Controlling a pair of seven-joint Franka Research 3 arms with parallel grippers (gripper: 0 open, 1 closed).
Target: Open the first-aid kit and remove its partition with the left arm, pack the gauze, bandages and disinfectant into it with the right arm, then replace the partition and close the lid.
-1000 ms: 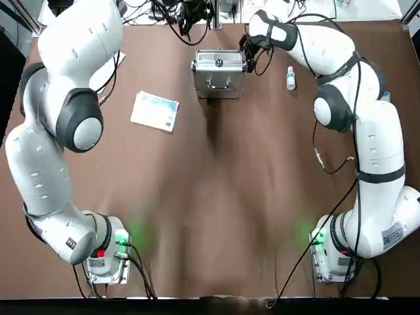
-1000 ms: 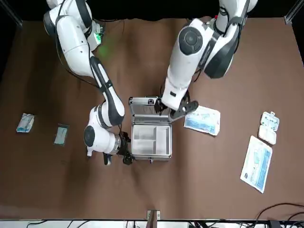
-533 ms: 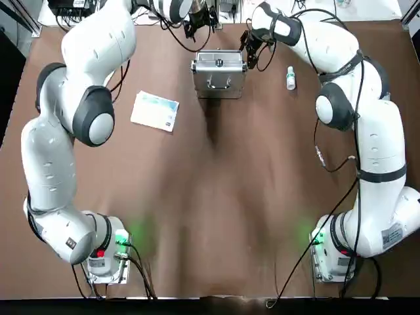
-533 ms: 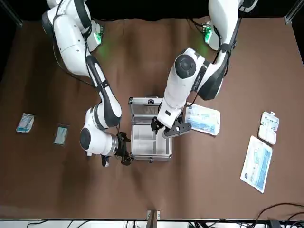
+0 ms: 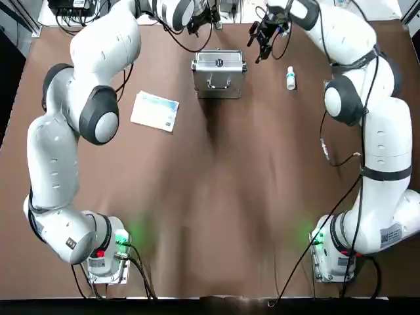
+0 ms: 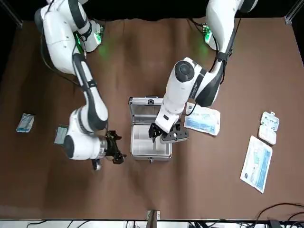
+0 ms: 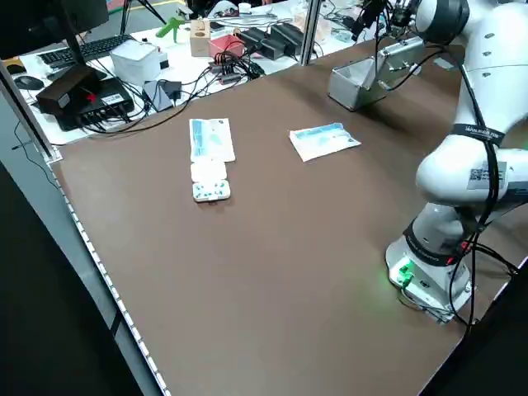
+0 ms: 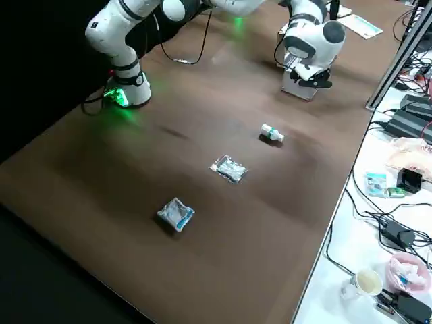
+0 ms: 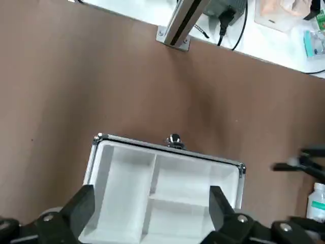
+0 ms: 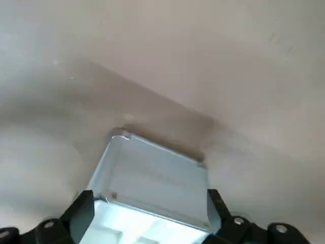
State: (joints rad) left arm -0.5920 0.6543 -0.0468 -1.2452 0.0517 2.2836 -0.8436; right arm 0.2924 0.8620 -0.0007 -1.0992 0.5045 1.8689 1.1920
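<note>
Brown desk [image 5: 216, 197] fills your overhead picture, and its near half carries only the two arm bases. From above you see the first-aid kit [image 5: 219, 71] only as its raised lid [image 5: 219, 68] with the curved handle; the front picture is where you find the case open, lid standing upright on the robot's side, and the partition [image 6: 151, 139] sitting inside it. That white tray shows divided compartments in the left wrist picture, and they hold nothing. The kit stands at the far middle of the desk, its long axis left to right and its opening towards the far edge.

The flat blue-white pack [image 5: 155, 110] lies to the left of the kit, nearer you. The disinfectant [image 5: 291, 77] lies on its side to the right of the kit, well apart from it. Only the front and right side pictures show you two small packets [image 6: 25, 122] at the far right of the desk; a white blister block [image 6: 269, 127] and a printed sheet [image 6: 257, 163] lie at the far left.

Your left gripper [image 6: 167, 134] hangs over the open case, fingers [image 9: 81, 207] released wide above the tray's ends. Your right gripper [image 6: 113, 147] is beside the kit's right wall, apart from it, fingers spread and empty.
</note>
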